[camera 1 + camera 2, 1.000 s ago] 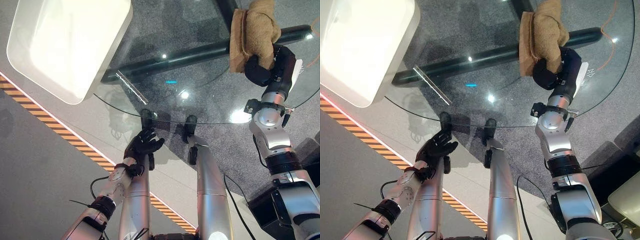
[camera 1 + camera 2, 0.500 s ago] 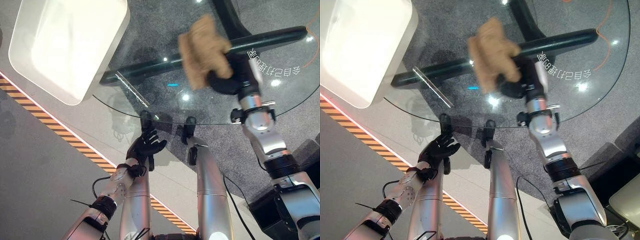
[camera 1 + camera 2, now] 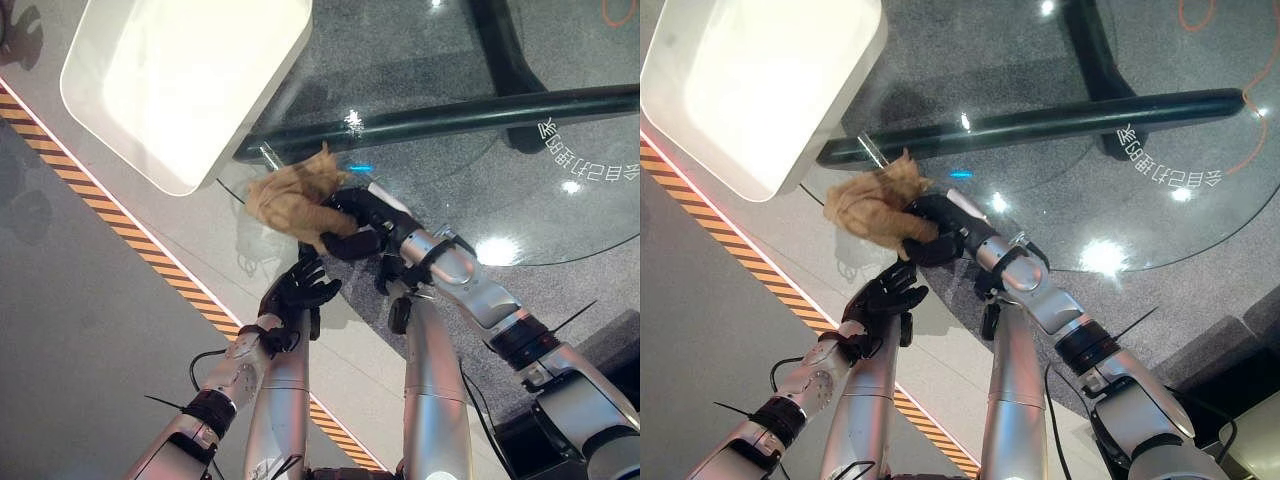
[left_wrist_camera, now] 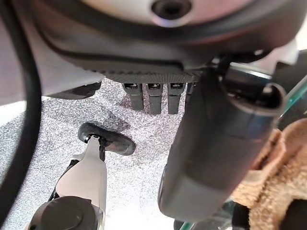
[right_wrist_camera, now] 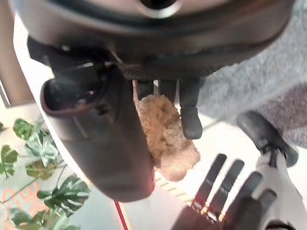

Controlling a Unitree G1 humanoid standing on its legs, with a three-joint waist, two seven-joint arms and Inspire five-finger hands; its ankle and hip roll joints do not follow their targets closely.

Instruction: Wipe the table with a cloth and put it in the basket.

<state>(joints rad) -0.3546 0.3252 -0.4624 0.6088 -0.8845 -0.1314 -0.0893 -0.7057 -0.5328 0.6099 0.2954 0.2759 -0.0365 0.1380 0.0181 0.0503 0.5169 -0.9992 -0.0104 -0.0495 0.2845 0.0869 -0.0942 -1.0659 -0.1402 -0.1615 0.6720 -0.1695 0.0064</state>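
In the left eye view, the right hand (image 3: 362,228) reaches across from the right, its dark fingers curled round a crumpled tan cloth (image 3: 292,200) and holding it at the near edge of a round glass counter (image 3: 520,150). The cloth bunches out on the far left side of that hand, towards a large white basket (image 3: 185,85) with rounded corners that lies just beyond it. Directly below the cloth, nearer the robot, the left hand (image 3: 298,290) is raised with its fingers spread apart and straight, holding nothing. An orange and black striped line (image 3: 150,262) runs across the grey floor beside the left hand. In the right eye view, the same scene shows: the cloth (image 3: 875,205) sits clamped in the right hand (image 3: 937,232), with the open left hand (image 3: 883,296) just under it and the basket (image 3: 760,90) up beyond the cloth. In the left wrist view, the left hand (image 4: 216,153) has its fingers straight, and a piece of the tan cloth (image 4: 276,187) shows beside its thumb, past the glass edge. In the right wrist view, the right hand (image 5: 110,143) pinches the cloth (image 5: 165,136) between thumb and curled fingers, and the spread fingers of the left hand (image 5: 225,191) show beyond it.
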